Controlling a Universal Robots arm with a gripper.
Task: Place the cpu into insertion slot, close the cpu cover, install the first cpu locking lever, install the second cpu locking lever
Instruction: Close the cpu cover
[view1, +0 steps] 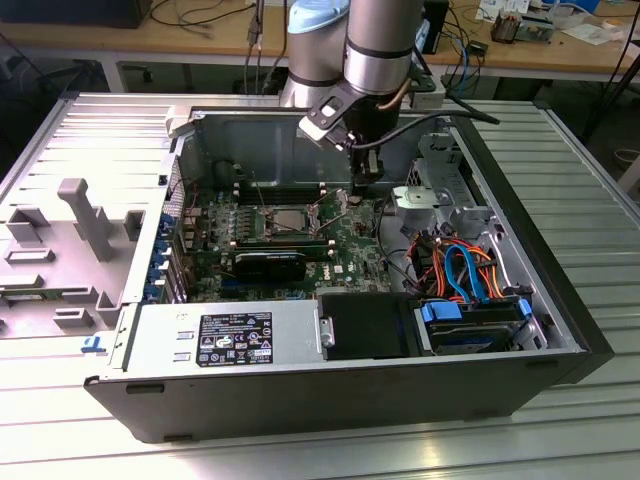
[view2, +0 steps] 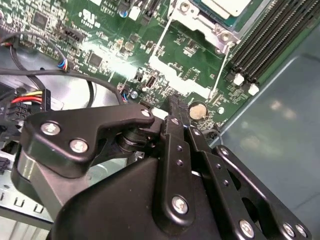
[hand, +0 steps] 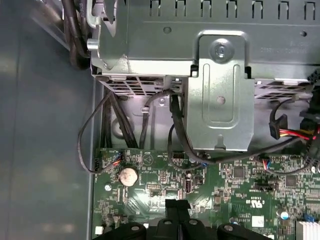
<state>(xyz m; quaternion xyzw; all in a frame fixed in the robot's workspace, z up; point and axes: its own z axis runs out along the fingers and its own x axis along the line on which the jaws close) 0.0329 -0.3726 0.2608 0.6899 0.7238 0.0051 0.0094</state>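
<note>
The cpu (view1: 284, 222) lies flat in the insertion slot (view1: 262, 228) on the green board, its silver-grey top showing. In the second wrist view the cpu (view2: 227, 6) has the silver cpu cover (view2: 200, 21) tilted up open beside it. Two thin lever rods (view2: 161, 37) stand out from the socket's sides. My gripper (view1: 367, 188) hangs over the board on the exterior view's right of the socket, apart from it. Its black fingers (view2: 174, 112) are shut with nothing between them, tips near a coin battery (view2: 197, 110). The gripper (hand: 176, 204) also shows in the first wrist view.
Black memory slots (view2: 265, 35) run beside the socket. A black graphics card (view1: 270, 265) lies in front of it, with the power supply (view1: 225, 335) and drive bay (view1: 470, 325) nearer. A grey metal bracket (hand: 220, 90) and cables (hand: 175, 130) sit beyond the board's edge.
</note>
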